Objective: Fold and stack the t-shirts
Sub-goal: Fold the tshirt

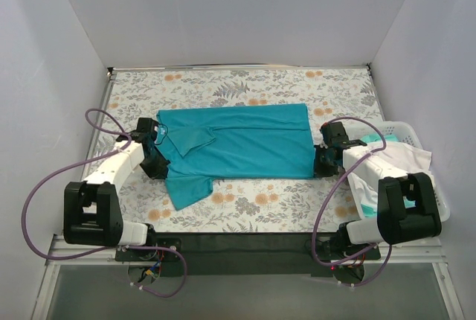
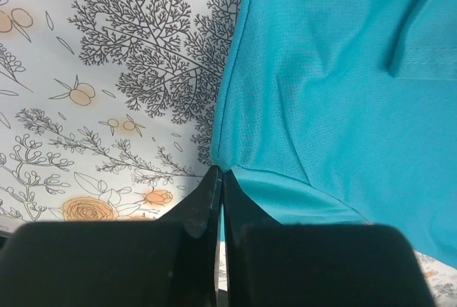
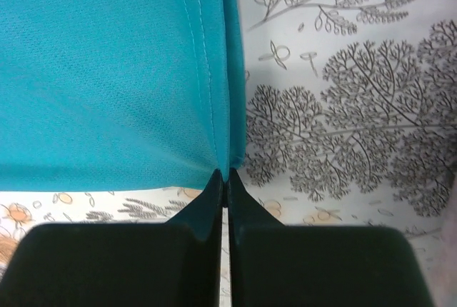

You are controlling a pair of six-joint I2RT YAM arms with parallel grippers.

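The solid teal-blue short-sleeved t-shirt [image 1: 238, 145] lay flat across the middle of the floral-printed table cover [image 1: 297, 85], collar toward the left, 1 sleeve splayed toward the near edge. The left gripper [image 2: 219, 176] was closed, its 2 fingers pinching the shirt's edge at the collar end. The right gripper [image 3: 223, 177] was likewise clamped on the hem corner at the opposite end. A heap of white cloth [image 1: 394, 160] lay in the white plastic basket [image 1: 418, 135] beside the right arm.
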